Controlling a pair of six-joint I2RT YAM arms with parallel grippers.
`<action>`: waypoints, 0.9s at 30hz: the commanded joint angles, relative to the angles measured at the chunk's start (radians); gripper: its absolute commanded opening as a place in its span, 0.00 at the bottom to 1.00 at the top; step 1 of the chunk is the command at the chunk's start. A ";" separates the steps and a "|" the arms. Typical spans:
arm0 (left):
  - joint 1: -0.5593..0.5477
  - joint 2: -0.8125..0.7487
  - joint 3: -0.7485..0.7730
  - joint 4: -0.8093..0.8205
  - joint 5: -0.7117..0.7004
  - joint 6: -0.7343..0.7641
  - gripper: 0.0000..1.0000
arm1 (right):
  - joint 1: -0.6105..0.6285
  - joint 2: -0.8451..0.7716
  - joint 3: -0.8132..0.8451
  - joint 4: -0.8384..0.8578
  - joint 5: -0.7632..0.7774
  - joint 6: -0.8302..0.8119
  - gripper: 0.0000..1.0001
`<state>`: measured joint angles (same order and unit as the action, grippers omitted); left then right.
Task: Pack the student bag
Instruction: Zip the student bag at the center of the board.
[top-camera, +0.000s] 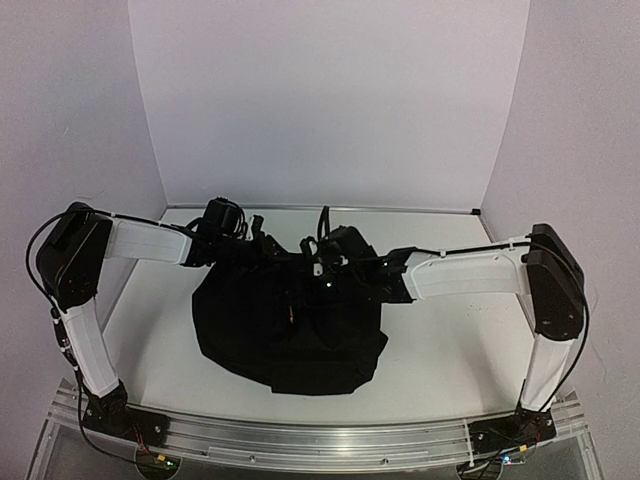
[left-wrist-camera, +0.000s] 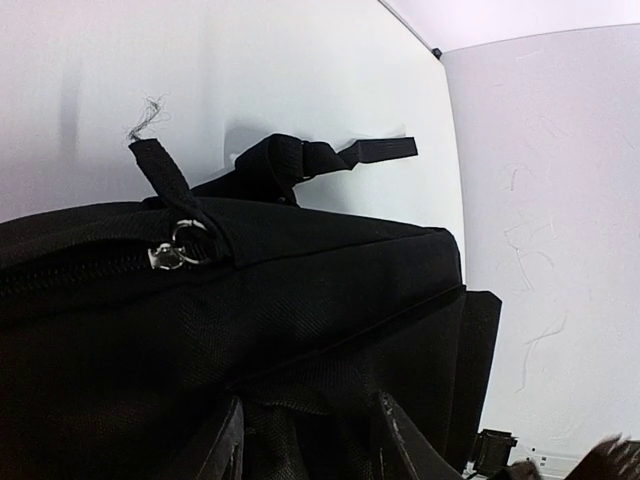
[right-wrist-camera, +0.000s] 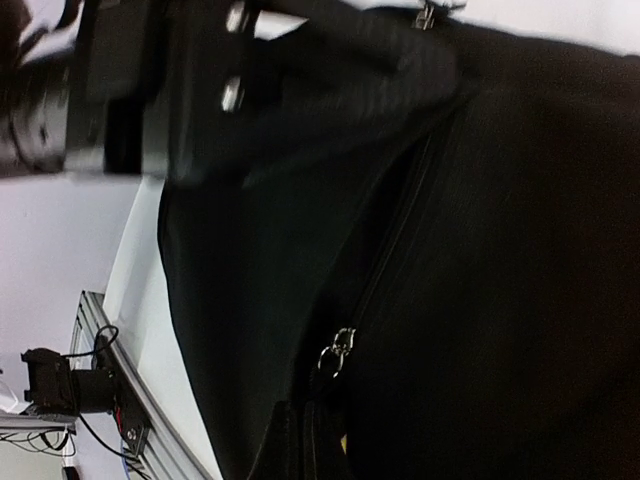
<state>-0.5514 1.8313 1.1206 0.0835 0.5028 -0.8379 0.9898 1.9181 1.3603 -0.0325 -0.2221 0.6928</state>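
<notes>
Now I see the student bag lying mid-bench between my 2 arms. The left gripper jaws clamp a fold of its fabric; the right gripper jaws are fully closed beside its zipper.

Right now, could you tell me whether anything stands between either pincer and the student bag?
Nothing visible does. The left pincer has student bag fabric between its fingers; the right pincer sits shut against the bag beside its zipper.

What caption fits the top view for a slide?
Left gripper and right gripper at the far edge of the black bag on the table.
</notes>
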 joint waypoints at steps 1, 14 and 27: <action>0.009 0.031 0.063 0.055 0.012 0.006 0.42 | 0.067 -0.093 -0.082 -0.015 0.009 0.055 0.00; 0.014 0.051 0.069 0.046 0.015 0.028 0.43 | 0.251 -0.191 -0.216 -0.082 -0.021 0.112 0.00; 0.017 -0.066 0.059 -0.053 -0.048 0.159 0.81 | 0.254 -0.241 -0.064 -0.231 0.281 0.015 0.96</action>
<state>-0.5404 1.8644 1.1461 0.0958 0.5181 -0.7736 1.2739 1.7141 1.1759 -0.1909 -0.1017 0.7774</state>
